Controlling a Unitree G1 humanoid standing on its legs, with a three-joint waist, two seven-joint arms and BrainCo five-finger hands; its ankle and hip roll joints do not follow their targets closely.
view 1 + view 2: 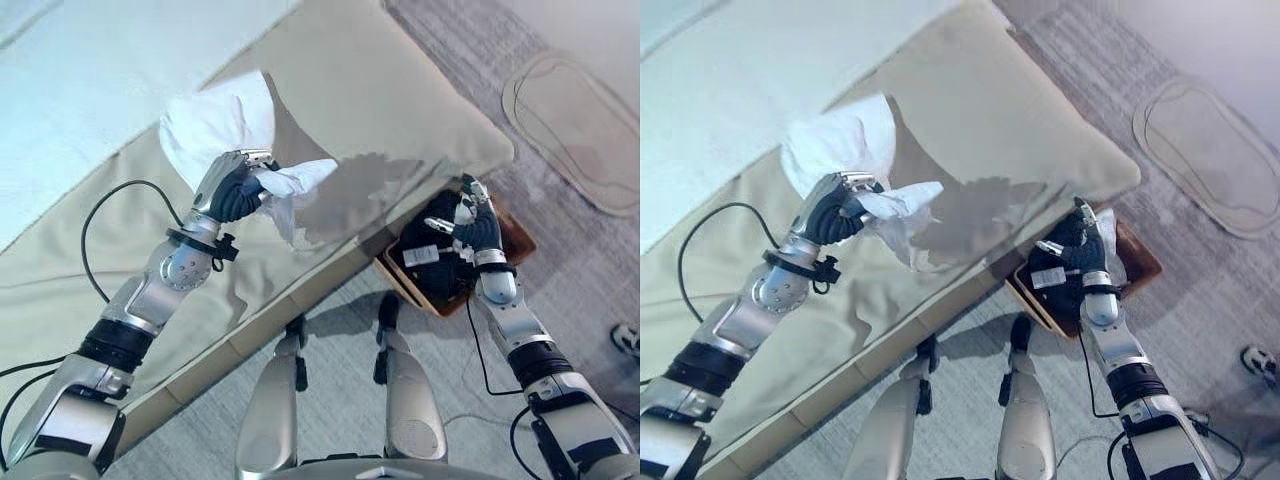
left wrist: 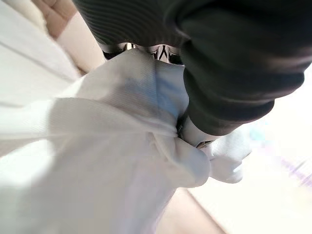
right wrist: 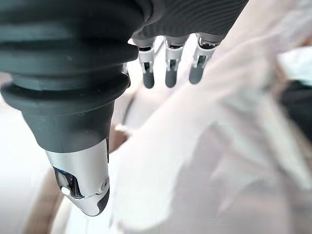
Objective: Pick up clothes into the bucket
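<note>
While the left hand (image 1: 235, 190) grips a white cloth (image 1: 225, 125) above the bed (image 1: 400, 90), the right hand (image 1: 470, 225) hangs loose-fingered over the bucket (image 1: 515, 235), where the cloth must go.

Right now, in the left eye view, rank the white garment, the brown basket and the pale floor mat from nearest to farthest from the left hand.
1. White garment, clutched in the left hand, over the bed.
2. Brown basket, on the floor beside the bed.
3. Pale floor mat, far right on the carpet.

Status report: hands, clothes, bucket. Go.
Left hand shut on white garment, lifted above the bed. Right hand open over the brown bucket on the floor; dark clothing inside. Bed corner overhangs the bucket.
</note>
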